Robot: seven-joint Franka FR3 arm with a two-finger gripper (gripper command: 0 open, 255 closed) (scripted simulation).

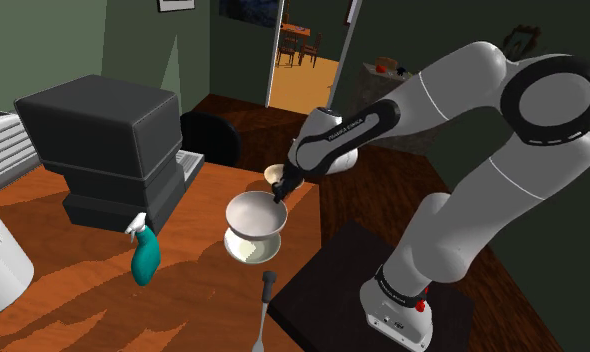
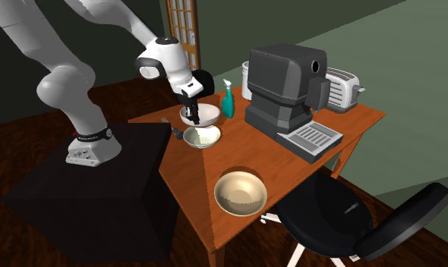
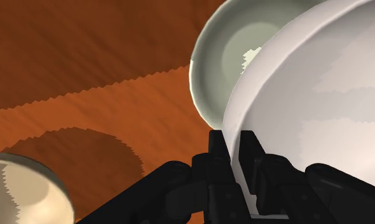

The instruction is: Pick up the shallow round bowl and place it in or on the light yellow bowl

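While my all-black claw (image 1: pixel 277 197) stays out of nothing and simply pinches the rim of the shallow round white bowl (image 1: pixel 251 212), clear of the brown wooden table (image 1: pixel 73 310), I judge the pick-up half done. The white bowl hangs near the boxy black coffee machine (image 1: pixel 108 140), on the shoulder view's right of it. It sits directly over a deeper, pale and faintly yellow bowl (image 1: pixel 253 249), which I take to be the target. The two look close but apparently not touching.

What's left, as I judge it, is to lower the bowl, let go and draw off.

Counting, there are three bowls: the one I hold, the pale one beneath, and a tan round bowl (image 2: pixel 240 193) near the table's edge. One teal spray bottle (image 1: pixel 146 258) stands just beside the coffee machine. One dark long-handled utensil (image 1: pixel 266 300) lies well apart from it.
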